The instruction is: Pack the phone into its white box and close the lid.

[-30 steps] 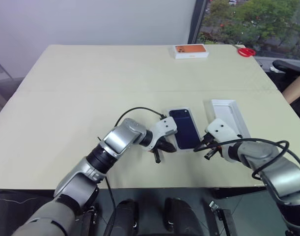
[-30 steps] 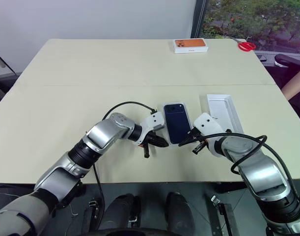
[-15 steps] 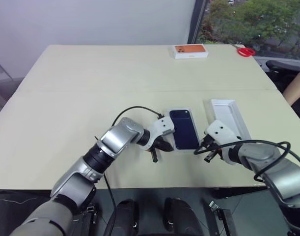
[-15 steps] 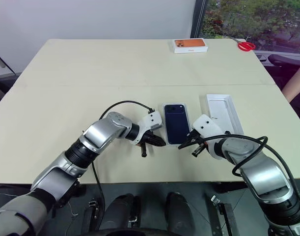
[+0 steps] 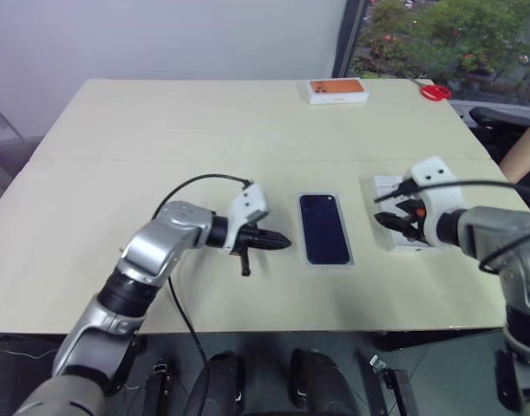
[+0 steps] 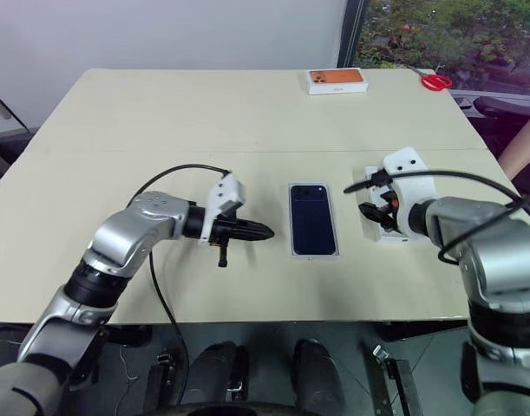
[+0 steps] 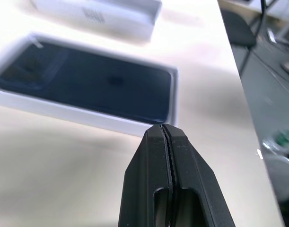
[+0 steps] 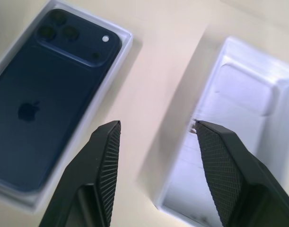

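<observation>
Table (image 5: 160, 121): broad, pale, mostly bare. Far edge carries an orange-topped box (image 5: 336, 89) and something small and red (image 5: 435, 90) at the far right corner.

Left arm has pulled away to the left since a second ago; then its gripper sat against the left side of the box, now the left gripper (image 5: 280, 241) is clear of it with bare table between. Fingers pressed together, holding nothing, tips aimed right toward the box.

Right arm has lifted and swung right and farther out. A second ago the right gripper (image 5: 395, 220) was at the near right corner of the box; now it hangs over the near end of the lid (image 8: 239, 113), fingers spread, nothing between them. They were together a moment back.

Box (image 5: 325, 229): centre-near, between the two grippers, touched by neither. Long axis runs near to far. Phone (image 5: 323, 227) lies seated inside, flat, back face up, camera cluster at the far end, long axis matching the box.

Lid: just right of the box, apart from it, parallel, open side up, white interior showing.

Reading: packing step looks done, both hands have let go of the box. The right gripper opening over the lid suggests the lid pickup is the step in hand. Lid will need flipping before it goes on, since it lies hollow-up. Shallow walls offer little to pinch; slip is the risk.
</observation>
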